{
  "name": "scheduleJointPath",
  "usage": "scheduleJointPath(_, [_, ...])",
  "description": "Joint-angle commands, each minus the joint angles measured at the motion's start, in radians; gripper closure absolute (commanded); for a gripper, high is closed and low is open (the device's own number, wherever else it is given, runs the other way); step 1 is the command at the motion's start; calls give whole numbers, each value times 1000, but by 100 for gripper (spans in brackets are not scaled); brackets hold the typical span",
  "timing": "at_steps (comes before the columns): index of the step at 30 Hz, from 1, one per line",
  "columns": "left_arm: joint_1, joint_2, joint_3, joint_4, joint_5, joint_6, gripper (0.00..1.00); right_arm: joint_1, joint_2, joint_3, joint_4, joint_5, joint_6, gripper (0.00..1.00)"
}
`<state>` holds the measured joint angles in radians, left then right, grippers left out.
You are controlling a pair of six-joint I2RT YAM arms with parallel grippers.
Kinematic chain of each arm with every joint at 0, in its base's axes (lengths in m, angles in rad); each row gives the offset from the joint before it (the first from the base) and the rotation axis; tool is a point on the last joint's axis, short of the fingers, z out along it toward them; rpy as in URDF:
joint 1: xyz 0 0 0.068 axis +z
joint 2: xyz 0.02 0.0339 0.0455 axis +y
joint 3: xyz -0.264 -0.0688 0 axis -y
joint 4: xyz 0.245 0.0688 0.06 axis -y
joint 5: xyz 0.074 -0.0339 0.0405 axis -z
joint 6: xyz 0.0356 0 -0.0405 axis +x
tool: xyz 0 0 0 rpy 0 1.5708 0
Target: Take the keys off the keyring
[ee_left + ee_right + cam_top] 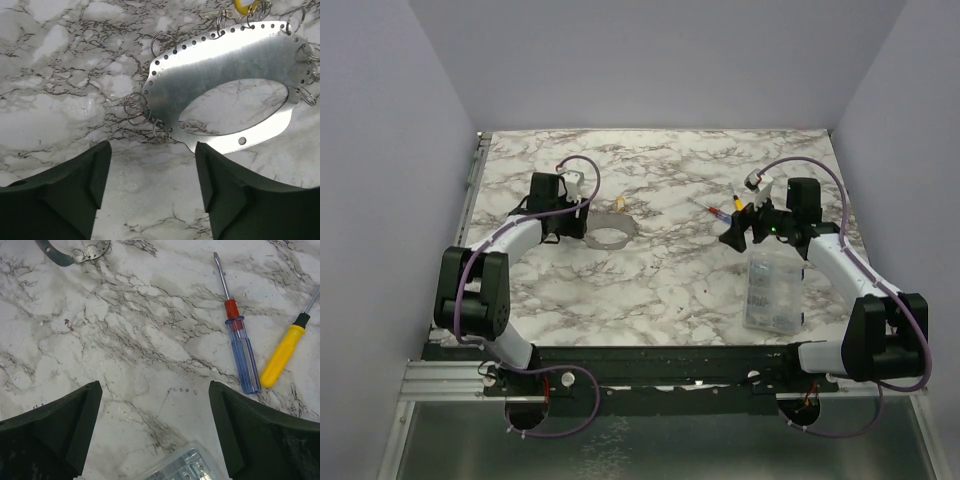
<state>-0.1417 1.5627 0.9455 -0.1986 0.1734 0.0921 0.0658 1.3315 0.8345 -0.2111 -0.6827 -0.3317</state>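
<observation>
The keyring (220,65) is a flat grey metal plate cut around a large oval opening. A row of small holes runs along its outer edge, and several carry thin wire split rings (136,107). A yellow key (245,6) sits at its far edge, cut off by the top of the left wrist frame. The plate lies flat on the marble table (50,75), in the upper right of that frame, just beyond the left gripper (151,165), whose fingers stand wide apart and empty. The right gripper (155,390) is also wide open and holds nothing.
</observation>
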Motion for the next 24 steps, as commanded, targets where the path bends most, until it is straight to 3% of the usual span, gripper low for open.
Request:
scheduleJointPath(1, [-3, 122, 43, 44, 40, -73, 35, 5, 18, -6, 12, -32, 8, 0])
scheduleJointPath(13, [-3, 244, 21, 128, 92, -157, 62, 25, 27, -10, 24, -28, 4, 0])
scheduleJointPath(20, [-4, 172, -9, 126, 81, -173, 63, 64, 48, 3, 28, -9, -8, 0])
scheduleJointPath(24, [-5, 131, -28, 118, 64, -188, 69, 92, 54, 15, 29, 11, -21, 0])
